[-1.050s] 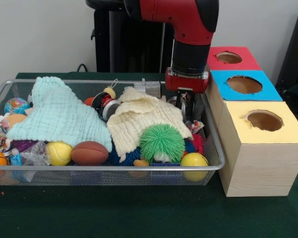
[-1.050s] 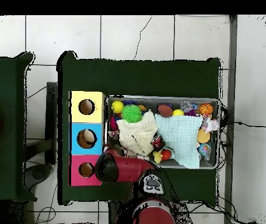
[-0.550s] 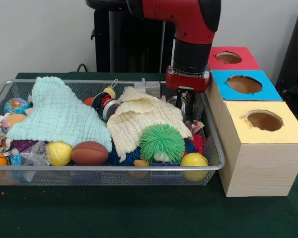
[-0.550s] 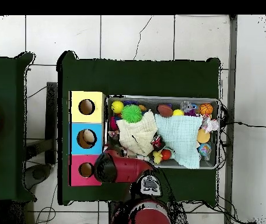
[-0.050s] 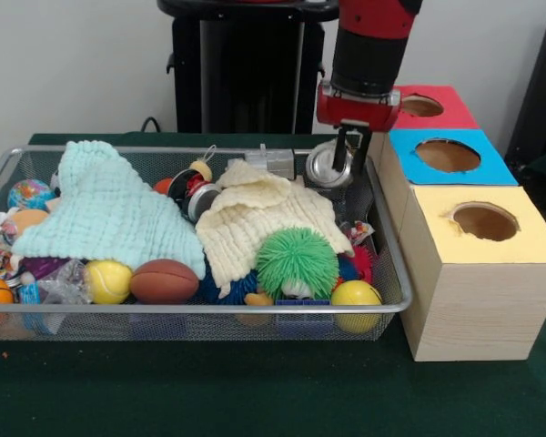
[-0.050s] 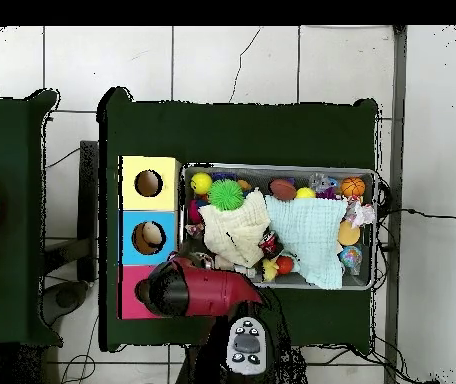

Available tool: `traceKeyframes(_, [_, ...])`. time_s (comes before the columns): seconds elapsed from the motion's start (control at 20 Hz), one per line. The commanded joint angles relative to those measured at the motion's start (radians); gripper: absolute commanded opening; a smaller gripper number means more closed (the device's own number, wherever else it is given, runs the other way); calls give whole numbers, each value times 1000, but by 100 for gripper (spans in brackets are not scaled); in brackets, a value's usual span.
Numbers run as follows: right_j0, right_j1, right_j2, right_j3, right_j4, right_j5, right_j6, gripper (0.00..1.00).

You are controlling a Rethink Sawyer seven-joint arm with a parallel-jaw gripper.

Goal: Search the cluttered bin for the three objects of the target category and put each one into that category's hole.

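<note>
1. While raised above the bin's [image 5: 393, 300] corner beside the boxes, the gripper [image 5: 344, 162] clamps a small silver can [image 5: 326, 166].
2. Risk: the grip looks off-centre; the can may slip out.
3. Risk: swinging toward the red box [image 5: 432, 116], it may clip the hole's [image 5: 420, 106] rim.

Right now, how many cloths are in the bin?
2. The mint green cloth drapes over the toys toward the left of the front view; the cream cloth lies mid-bin, behind the green spiky ball. More could be buried beneath.

white tiled floor [image 6: 232, 62], pale wall [image 5: 73, 64], green table [image 5: 255, 391].
</note>
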Motion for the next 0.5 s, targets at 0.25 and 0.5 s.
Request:
traceKeyframes(0.25, [-18,-62,39,-24,32,74,159,0])
traceKeyframes(0.5, [-113,39,109,-67,-35,-58,76,0])
